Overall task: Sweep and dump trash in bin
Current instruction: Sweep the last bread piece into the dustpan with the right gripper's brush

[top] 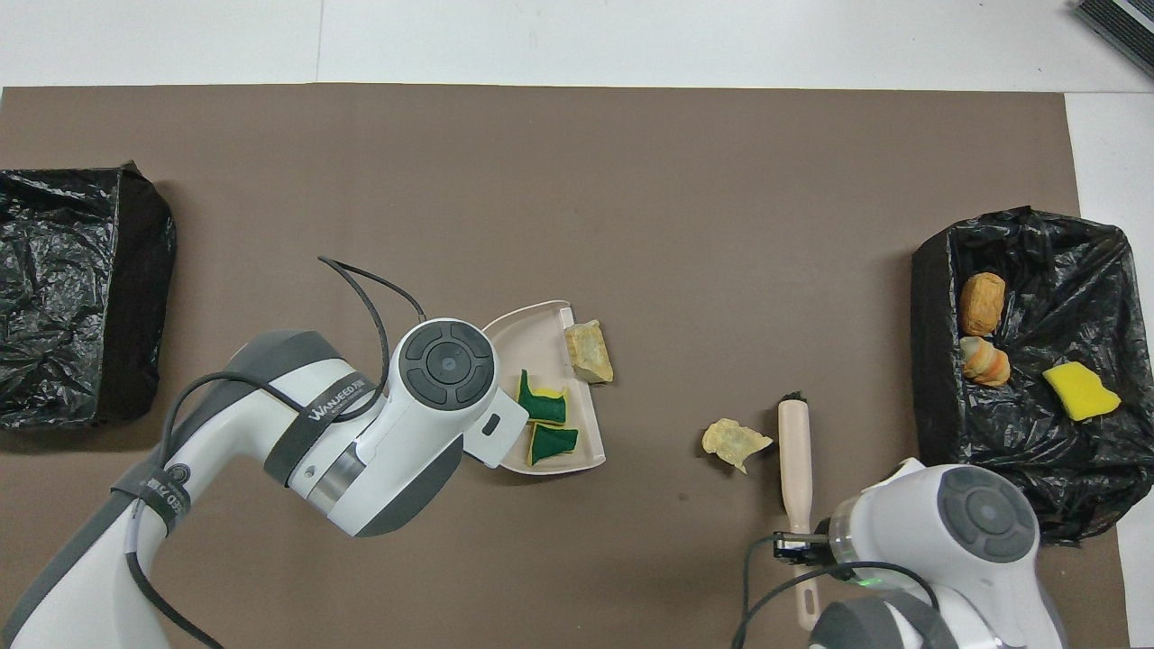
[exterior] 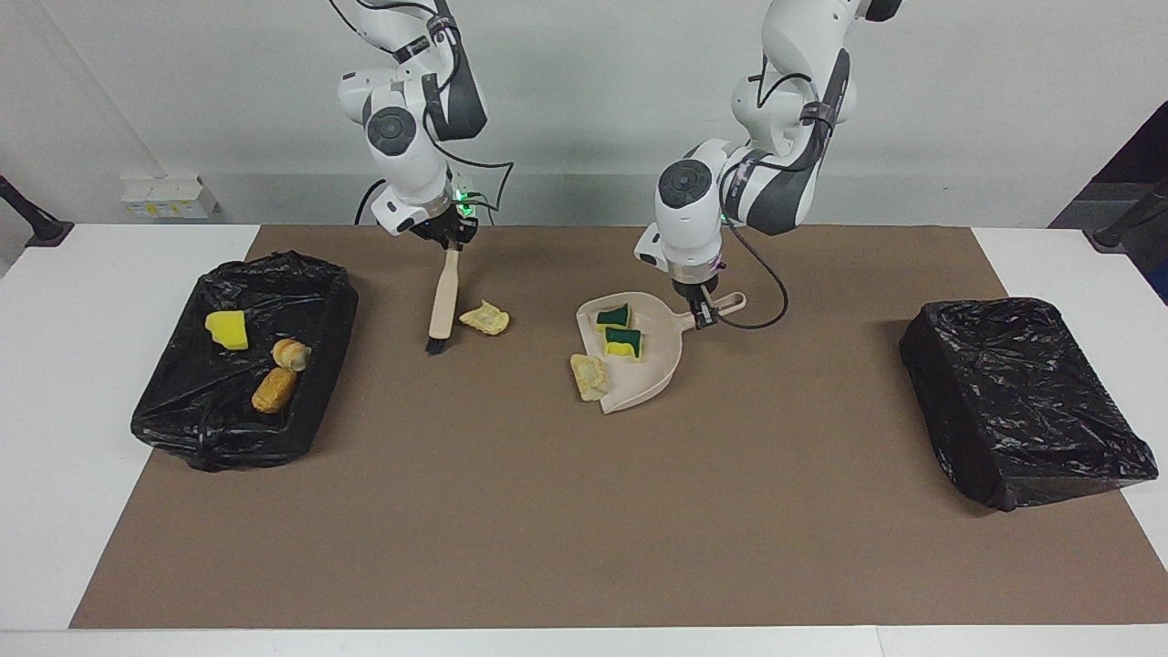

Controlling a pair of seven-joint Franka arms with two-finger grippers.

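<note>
Brown mat: loose pale scrap (exterior: 484,318) beside right end effector's (exterior: 446,243) brush (exterior: 443,306).

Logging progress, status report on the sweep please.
Right end effector shut on brush; left end effector shut on dustpan. Two green scraps in pan, one at lip, one loose scrap beside brush. Nothing blocking.

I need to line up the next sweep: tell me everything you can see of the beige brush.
The beige plastic brush with black bristles has a long flat back tapering to a slim handle. The right gripper is shut on that handle, and the brush hangs tilted, bristle end lowest, beside the loose pale yellow foam scrap, apart from it. Whether the bristles touch the brown mat is unclear.
</note>
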